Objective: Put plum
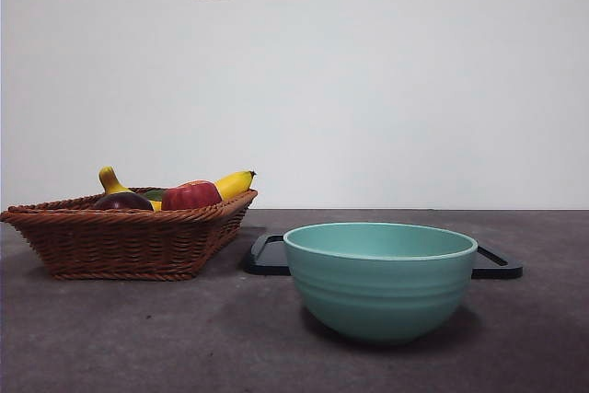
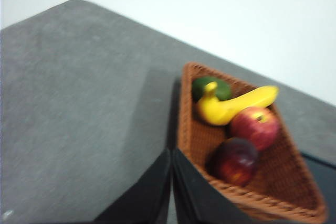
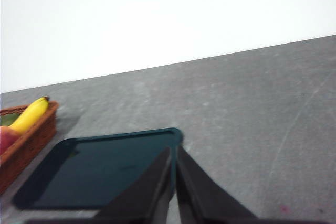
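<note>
- The plum (image 2: 234,160) is a glossy, rounded fruit of deep maroon, nearly black in its shaded parts, and it lies inside the woven wicker basket (image 2: 265,199), in the corner nearest the left gripper (image 2: 172,192).
- The left gripper hangs above the table (image 2: 79,119) just outside the basket's near rim; its two smooth black jaws are pressed together with only a thin seam between them, and they hold nothing.
- Just beyond the plum from that gripper sits a red apple (image 2: 254,127), shiny with yellowish flecks, and the two fruits touch or nearly touch.
- Farther off in the basket lie a curved yellow banana (image 2: 233,107) and a dark green rounded fruit (image 2: 210,88) partly tucked under its stem end.
- The basket is reddish-brown, with slanted sides of tight weave and a braided rim; in the front view the plum (image 1: 123,201) only peeks over that rim.
- The right gripper (image 3: 173,192) hovers over the near edge of a flat black tray (image 3: 94,171) with rounded corners and a glossy surface; its jaws are closed against each other and empty.
- The plum is not visible from the right wrist; only the basket's end shows, well off to one side of the tray.
- A smooth teal bowl (image 1: 380,278) with faint horizontal ridges stands in front of the tray.
- The table is matte grey with a mottled, slightly rough surface.
</note>
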